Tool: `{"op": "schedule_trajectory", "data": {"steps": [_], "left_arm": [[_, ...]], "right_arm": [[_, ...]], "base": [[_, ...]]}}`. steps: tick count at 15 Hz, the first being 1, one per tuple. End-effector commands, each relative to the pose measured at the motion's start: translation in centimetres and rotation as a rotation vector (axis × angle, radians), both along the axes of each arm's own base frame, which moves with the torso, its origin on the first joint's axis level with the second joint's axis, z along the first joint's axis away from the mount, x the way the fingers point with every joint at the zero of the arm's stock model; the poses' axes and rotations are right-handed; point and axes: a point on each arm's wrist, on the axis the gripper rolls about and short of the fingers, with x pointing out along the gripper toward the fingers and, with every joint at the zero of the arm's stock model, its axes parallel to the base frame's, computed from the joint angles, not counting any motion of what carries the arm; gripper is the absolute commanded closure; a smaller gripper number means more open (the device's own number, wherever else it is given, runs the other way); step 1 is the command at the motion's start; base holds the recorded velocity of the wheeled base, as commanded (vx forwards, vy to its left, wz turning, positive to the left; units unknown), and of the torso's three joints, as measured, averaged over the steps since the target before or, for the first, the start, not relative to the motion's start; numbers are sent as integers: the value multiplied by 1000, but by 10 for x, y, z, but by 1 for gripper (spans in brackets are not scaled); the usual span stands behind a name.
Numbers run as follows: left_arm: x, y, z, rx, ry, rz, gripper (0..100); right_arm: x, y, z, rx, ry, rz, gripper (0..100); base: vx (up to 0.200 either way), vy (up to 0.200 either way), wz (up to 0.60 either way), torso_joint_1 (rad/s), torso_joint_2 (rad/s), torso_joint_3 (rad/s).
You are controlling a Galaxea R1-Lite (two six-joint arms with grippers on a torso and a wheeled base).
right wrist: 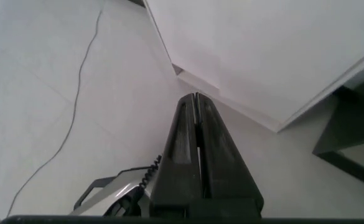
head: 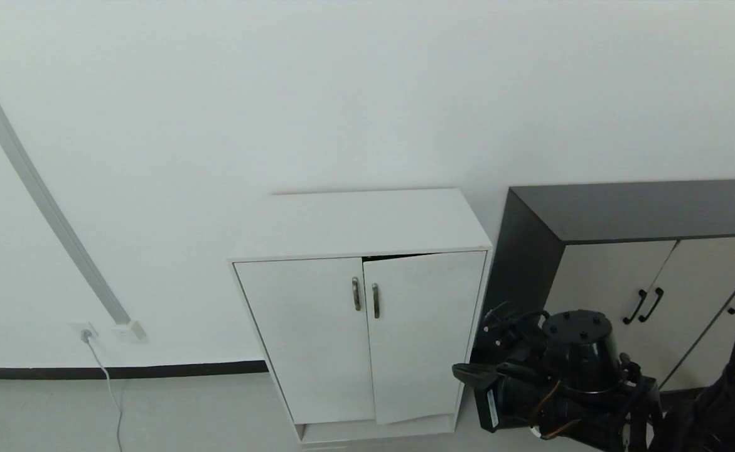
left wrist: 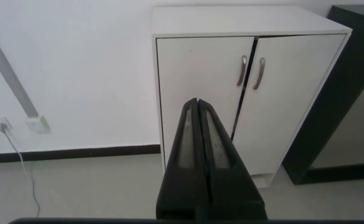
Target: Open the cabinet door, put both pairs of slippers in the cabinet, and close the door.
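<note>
Nearest, the left claw [left wrist: 197, 102] is clenched on nothing and points at the cabinet [head: 361, 226]. The right claw [right wrist: 196, 96] is likewise clenched and empty, held low over the floor [right wrist: 57, 74] near the cabinet's foot, with a cable [right wrist: 76, 106] trailing well off to the side. The white cabinet stands on the floor against the wall [head: 342, 94], with a dark cabinet [head: 643, 207] just beside it on the right. Its left door [head: 307, 339] sits flush, while the right door [head: 427, 333] is slightly ajar and seems to hang a little askew. The two handles [head: 375, 300] sit very close together, so a claw that opens late or comes in off-line would likely catch both or slip off. A hard pull might strain the crooked door or swing it into the dark cabinet.
</note>
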Motion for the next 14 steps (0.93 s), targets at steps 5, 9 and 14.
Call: {"op": "schedule_trajectory", "data": {"steps": [5,9,14], "left_arm": [[0,0,0,0,0,0,100],[0,0,0,0,0,2,100],[0,0,0,-2,0,2,100]], "right_arm": [[-2,5,-9,-15,17,16,100],[1,11,-17,-11,7,25,100],[17,24,-31,-9,3,17,100]], "base": [[200,0,0,8,0,3],[200,0,0,2,0,2],[0,0,0,0,0,0]]}}
